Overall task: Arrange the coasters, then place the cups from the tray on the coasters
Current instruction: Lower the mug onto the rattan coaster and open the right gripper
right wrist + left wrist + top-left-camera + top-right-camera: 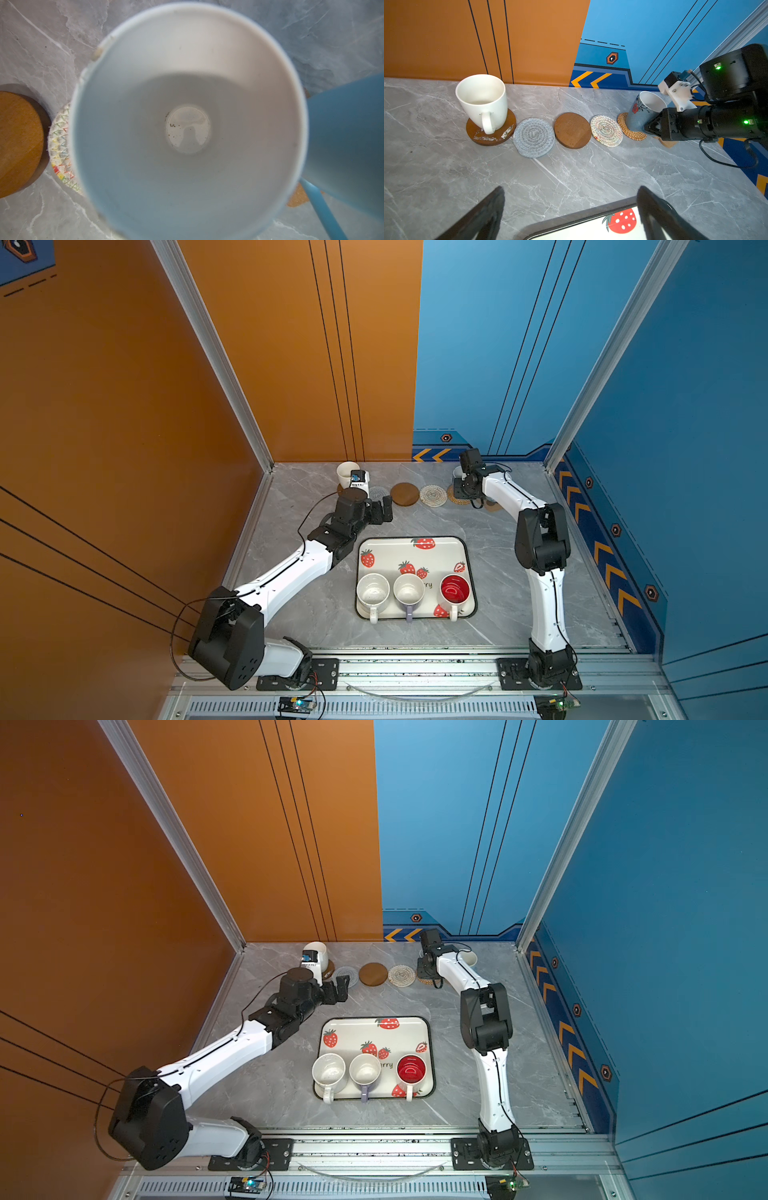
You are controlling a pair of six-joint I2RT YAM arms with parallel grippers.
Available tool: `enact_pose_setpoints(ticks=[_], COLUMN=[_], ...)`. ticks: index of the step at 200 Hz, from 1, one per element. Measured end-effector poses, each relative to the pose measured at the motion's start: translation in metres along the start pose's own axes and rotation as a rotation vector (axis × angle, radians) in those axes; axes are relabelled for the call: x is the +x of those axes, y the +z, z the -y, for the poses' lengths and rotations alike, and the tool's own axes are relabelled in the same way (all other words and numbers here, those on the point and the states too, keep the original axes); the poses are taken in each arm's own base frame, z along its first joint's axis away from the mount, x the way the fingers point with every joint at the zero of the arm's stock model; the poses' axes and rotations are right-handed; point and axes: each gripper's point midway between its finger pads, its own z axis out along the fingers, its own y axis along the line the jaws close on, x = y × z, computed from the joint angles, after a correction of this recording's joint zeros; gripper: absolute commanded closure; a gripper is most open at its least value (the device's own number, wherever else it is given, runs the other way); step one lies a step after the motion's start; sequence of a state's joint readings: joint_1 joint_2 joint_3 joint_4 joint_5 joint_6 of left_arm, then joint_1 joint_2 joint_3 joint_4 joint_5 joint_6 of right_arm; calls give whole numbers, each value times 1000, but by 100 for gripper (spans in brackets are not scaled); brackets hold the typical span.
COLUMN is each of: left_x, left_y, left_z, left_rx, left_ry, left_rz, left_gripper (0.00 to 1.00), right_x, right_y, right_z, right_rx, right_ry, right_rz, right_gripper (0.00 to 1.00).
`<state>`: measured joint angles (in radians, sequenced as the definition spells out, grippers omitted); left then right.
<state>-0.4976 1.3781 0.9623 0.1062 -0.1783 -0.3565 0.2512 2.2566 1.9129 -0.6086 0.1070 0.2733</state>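
In both top views the tray (390, 556) lies near the front with three cups in a row on it, handles toward the robot: a speckled cup (372, 591), a lavender cup (408, 589) and a red-lined cup (455, 589). The coasters run in a row along the back, and a white cup (347, 473) stands at the row's left end. The left gripper (382, 509) hovers wide open and empty between row and tray. The right arm (498, 489) reaches over the row's right end.

In the left wrist view the white cup sits upright on a brown coaster (491, 133). The grey coaster (533, 137), second brown coaster (572, 130) and cream coaster (606, 131) lie bare. The right gripper (652, 125) is nearly closed on a blue cup (640, 112) over the rattan coaster (632, 134). The cup's long axis is upright, mouth up. We cannot tell whether its foot touches the coaster.

In the right wrist view we look straight down that cup's axis. Another blue cup (349, 135) stands just beside it.

We judge the step in hand to be setting this cup down. That calls for lowering it square on the rattan and letting go without nudging its neighbour.
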Motion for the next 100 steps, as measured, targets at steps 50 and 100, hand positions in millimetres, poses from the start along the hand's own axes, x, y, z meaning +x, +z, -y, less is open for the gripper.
enact_pose_setpoints(ticks=[50, 100], left_x=[1, 1], left_y=[1, 1], left_z=[0, 0], left_rx=[0, 0], left_ry=[1, 1], left_rz=[-4, -4], left_gripper=[0, 0], right_x=[-1, -1], right_y=[1, 3], right_z=[1, 1], right_rx=[-2, -4], right_ry=[19, 21], right_rz=[4, 11], right_gripper=[99, 86])
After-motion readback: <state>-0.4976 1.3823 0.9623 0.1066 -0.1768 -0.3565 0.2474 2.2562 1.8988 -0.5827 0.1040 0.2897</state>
